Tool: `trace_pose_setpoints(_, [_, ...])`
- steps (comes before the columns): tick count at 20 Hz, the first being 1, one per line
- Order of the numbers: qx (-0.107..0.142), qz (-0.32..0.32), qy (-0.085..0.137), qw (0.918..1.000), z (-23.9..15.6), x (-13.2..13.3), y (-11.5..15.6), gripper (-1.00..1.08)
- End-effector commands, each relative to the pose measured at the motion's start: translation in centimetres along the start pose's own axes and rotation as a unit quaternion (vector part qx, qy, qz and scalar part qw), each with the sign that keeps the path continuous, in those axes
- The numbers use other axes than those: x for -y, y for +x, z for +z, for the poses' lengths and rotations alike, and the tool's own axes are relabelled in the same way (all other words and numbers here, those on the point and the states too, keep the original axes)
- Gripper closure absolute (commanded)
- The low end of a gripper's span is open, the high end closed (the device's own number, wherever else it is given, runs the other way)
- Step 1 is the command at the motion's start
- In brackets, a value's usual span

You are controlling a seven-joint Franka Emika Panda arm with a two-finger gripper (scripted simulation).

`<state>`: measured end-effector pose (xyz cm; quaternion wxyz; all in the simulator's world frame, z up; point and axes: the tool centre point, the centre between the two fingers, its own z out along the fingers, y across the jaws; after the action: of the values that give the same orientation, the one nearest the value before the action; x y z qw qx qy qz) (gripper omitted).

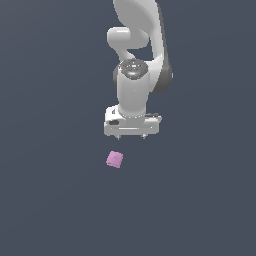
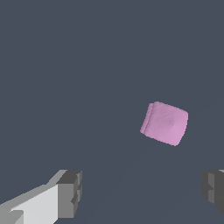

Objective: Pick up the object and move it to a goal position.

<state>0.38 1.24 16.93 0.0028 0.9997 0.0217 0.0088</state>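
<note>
Cube [image 1: 114,159], pink, lay on grey floor [image 1: 50,200], approx 7 o'clock from gripper [image 1: 131,136] in ext. view, not touching. Gripper fingers [image 2: 70,192] spread wide, nothing held, cube tilted.

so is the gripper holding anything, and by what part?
Nothing. The gripper is open, and the cube lies apart from its fingers, untouched.
</note>
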Motion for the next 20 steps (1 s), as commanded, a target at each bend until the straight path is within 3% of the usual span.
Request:
trace_pose_setpoints(1, [0.000,0.000,0.000,1.0000,0.0,0.0,0.0,-0.92])
trace_pose_setpoints(11, [0.002,-0.025,0.001,0.9997,-0.9,3.1,-0.3,-0.92])
trace_pose_setpoints(20, [0.003,0.006,0.003,1.0000,0.4,1.4,0.4,-0.92])
